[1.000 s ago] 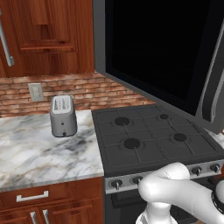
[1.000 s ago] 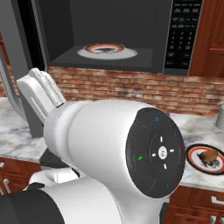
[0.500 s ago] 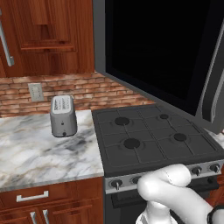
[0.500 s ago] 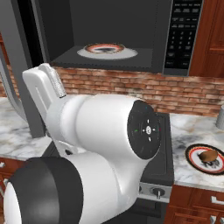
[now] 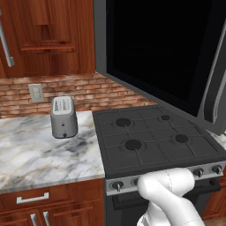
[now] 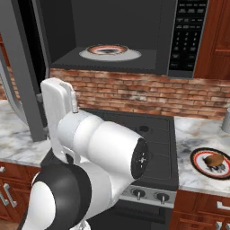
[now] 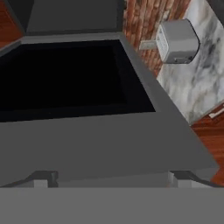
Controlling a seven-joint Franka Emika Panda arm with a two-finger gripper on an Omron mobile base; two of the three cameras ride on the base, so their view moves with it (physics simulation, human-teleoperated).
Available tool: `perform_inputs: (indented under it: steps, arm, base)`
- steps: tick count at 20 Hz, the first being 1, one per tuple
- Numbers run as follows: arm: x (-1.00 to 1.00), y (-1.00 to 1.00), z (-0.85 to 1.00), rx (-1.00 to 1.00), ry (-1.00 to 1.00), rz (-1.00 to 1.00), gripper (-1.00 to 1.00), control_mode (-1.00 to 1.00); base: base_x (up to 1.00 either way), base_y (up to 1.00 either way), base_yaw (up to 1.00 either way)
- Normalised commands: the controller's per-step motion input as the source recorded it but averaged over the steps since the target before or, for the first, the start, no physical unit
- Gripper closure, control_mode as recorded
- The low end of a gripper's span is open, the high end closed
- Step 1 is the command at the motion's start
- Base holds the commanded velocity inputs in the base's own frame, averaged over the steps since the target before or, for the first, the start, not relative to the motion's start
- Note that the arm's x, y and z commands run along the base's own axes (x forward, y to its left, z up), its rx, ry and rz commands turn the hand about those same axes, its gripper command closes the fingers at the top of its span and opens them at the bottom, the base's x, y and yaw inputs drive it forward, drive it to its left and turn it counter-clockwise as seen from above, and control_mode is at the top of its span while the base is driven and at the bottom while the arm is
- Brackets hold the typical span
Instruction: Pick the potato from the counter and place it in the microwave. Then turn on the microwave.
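Observation:
The potato (image 6: 214, 160) is a small brown lump on a red-rimmed plate (image 6: 197, 158), on the marble counter (image 6: 197, 132) right of the stove. Above the stove the microwave (image 6: 186, 36) hangs with its door (image 5: 159, 53) swung wide open. A round turntable plate (image 6: 110, 51) lies inside it. In the hand view my gripper (image 7: 111, 180) is open, its two fingertips (image 7: 43, 179) far apart with nothing between them. It faces the black glass of the microwave door (image 7: 65, 74), far from the potato.
A black gas stovetop (image 5: 154, 137) lies under the microwave. A small silver toaster (image 5: 64, 117) stands on the left counter (image 5: 39, 150) by the brick wall. My bulky white arm (image 6: 103, 152) blocks the left of the right base view. Wooden cabinets (image 5: 44, 35) hang upper left.
My arm has swung and rolled: its big white links have turned in the right base view. The base, potato and microwave door have stayed put.

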Motion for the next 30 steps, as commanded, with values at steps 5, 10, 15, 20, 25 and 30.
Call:
perform_inputs:
  steps: [5,10,15,20,25,30]
  arm:
    - [0.39,0.04,0.00,0.14,-0.04,0.01,-1.00,-1.00]
    - [0.21,0.20,0.01,0.08,-0.05,0.03,-1.00,-1.00]
    - [0.03,0.37,0.11,0.03,-0.06,0.04,-1.00,-1.00]
    - [-0.08,0.50,0.39,0.00,-0.11,0.05,-1.00,-1.00]
    - [-0.16,0.60,0.34,0.00,-0.08,0.05,-1.00,-1.00]
    - [-0.08,0.64,0.09,0.00,-0.01,0.05,-1.00,-1.00]
  base:
    - [0.00,0.00,0.00]
    - [0.00,0.00,0.00]
    - [0.00,0.00,0.00]
    - [0.00,0.00,0.00]
    - [0.00,0.00,0.00]
    - [0.00,0.00,0.00]
